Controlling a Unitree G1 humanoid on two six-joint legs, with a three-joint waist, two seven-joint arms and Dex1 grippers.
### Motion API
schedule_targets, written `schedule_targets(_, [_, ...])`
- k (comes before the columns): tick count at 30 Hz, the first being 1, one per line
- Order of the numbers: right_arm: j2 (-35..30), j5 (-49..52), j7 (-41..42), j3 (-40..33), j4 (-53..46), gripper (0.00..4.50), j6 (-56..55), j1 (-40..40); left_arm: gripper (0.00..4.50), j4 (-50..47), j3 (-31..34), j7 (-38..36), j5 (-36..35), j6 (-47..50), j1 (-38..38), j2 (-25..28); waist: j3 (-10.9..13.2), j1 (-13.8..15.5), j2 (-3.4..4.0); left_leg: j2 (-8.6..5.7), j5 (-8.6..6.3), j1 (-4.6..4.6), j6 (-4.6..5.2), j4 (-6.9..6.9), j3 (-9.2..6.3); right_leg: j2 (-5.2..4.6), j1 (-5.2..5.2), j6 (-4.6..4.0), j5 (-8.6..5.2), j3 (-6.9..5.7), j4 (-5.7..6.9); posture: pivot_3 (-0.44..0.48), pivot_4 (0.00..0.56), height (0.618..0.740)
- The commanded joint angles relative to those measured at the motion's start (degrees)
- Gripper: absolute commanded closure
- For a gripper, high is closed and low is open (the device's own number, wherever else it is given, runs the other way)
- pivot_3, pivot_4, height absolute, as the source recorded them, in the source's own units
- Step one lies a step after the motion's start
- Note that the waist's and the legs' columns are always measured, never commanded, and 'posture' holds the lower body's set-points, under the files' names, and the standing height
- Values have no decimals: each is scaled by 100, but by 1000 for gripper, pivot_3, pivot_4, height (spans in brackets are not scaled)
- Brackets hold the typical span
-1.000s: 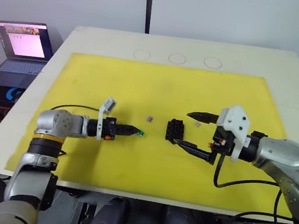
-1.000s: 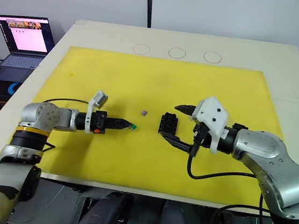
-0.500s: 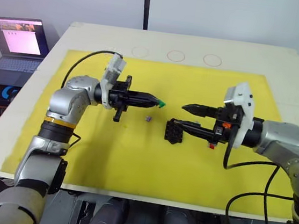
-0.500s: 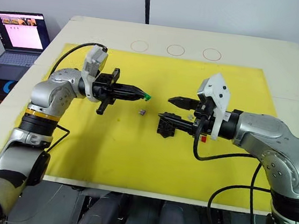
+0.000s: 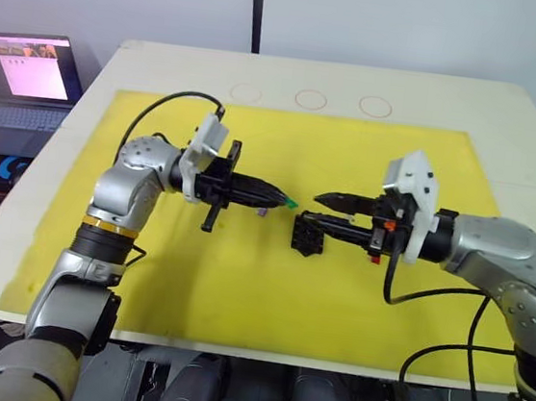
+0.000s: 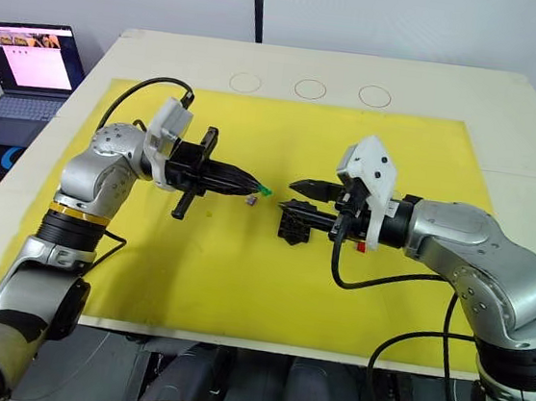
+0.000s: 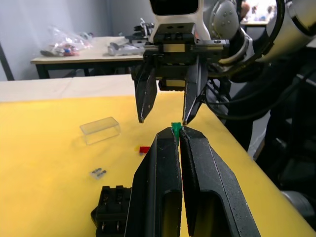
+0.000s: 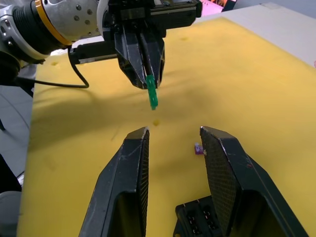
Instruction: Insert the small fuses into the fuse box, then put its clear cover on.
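Cream table (image 5: 510, 112) under yellow mat (image 5: 191, 279); perhaps three circles (image 5: 310, 100).

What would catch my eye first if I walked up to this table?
Probably the two arms facing each other over the yellow mat: the left gripper pinches a tiny green fuse at its tip, pointed at the open right gripper. Between them on the mat sits the small black fuse box.

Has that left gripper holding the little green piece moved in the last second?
Yes. The left gripper, shut on the green fuse, has risen off the yellow mat and closed toward the fuse box.
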Motion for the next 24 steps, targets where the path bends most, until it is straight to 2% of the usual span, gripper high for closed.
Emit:
schedule_targets(1, [80, -13, -29, 9, -174, 2822, -101, -168, 4500, -88, -15, -104, 47, -252, -18, -5, 0, -2, 0, 1, 0, 0, 0, 0, 0, 1, 0, -1, 0, 0, 0, 0, 150, 740])
schedule_targets(23, [156, -141, 40, 91, -170, 2822, -280, -35, 4500, 91, -33, 27, 251, -697, -121, -242, 0, 2, 0, 3, 1, 0, -2, 3, -1, 5, 0, -2, 1, 1, 4, 0, 150, 740])
schedule_targets(24, [158, -146, 38, 96, -174, 2985, -285, -34, 4500, 102, -33, 21, 252, -712, -123, -244, 0, 2, 1, 3, 1, 0, -2, 3, -1, 5, 0, -2, 1, 0, 4, 0, 150, 740])
